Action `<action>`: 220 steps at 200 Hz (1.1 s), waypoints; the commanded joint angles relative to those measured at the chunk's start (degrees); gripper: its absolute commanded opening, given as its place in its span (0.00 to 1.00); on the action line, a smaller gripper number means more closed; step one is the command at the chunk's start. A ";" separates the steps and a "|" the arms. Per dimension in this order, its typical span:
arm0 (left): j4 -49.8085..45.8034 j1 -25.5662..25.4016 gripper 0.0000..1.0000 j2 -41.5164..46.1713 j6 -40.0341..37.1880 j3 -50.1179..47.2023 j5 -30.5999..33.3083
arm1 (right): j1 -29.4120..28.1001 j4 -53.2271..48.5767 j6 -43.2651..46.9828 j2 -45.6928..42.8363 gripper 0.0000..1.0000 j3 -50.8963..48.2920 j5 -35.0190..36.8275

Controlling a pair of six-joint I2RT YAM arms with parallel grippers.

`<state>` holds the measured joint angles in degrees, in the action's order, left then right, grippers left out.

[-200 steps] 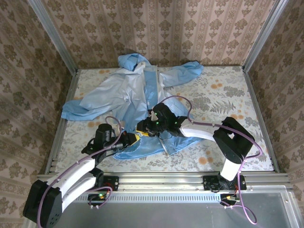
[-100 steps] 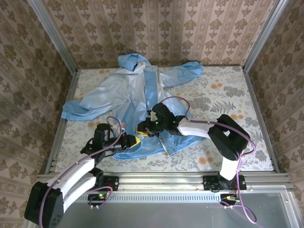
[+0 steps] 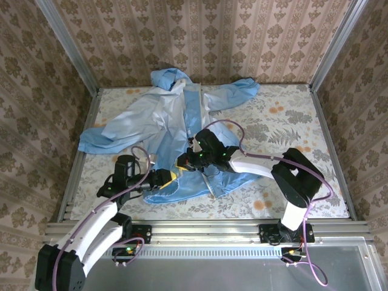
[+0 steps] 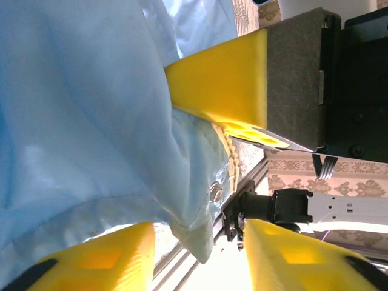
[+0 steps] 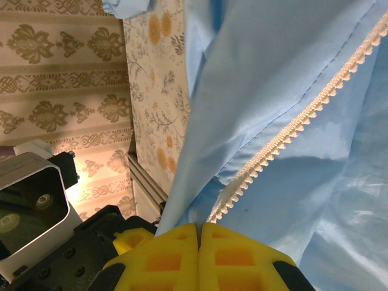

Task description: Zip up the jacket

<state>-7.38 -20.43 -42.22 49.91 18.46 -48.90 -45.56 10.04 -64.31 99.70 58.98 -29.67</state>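
The top camera looks down from above and behind the arm bases (they sit along the bottom edge of its frame). It stands far enough back to take in the whole desk (image 3: 291, 127), the spread jacket (image 3: 151, 115) and the papered walls. The right wrist camera peers from very close along the zipper strip (image 5: 291, 130), with the right pincer (image 5: 199, 242) at bottom centre. The left wrist camera, almost against the cloth, faces the right arm over the left pincer (image 4: 194, 260). Both share the jacket's near hem, mid-frame in the top view.
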 commanded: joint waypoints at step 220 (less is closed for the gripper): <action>22.13 -3.77 0.39 -3.19 13.03 -6.51 1.00 | -3.22 0.73 -0.99 -3.46 0.00 -2.62 7.35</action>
<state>10.28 -23.33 -44.80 61.95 12.67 -47.55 -48.23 10.13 -64.69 97.95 57.58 -23.90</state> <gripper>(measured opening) 0.465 0.019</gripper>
